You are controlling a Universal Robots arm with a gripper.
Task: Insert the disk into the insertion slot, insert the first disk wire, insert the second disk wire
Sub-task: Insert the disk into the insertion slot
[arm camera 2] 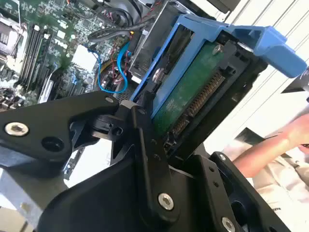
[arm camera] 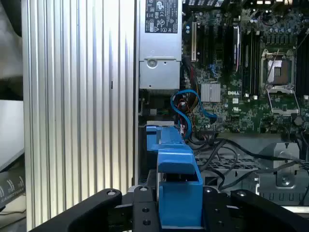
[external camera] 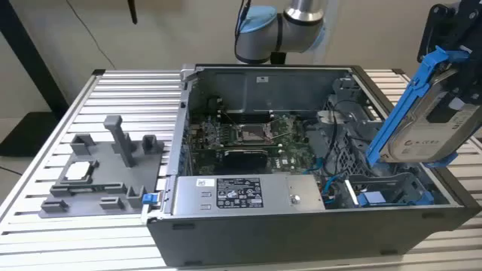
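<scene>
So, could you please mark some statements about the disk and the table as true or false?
1. The hand holds the disk above the open computer case. True.
2. The disk is already fully inside the case. False: it hangs tilted in the air above it.
3. The disk's frame is red. False: it is blue.
4. A grey fixture stands on the table, at the exterior view's left of the case. True.
</scene>
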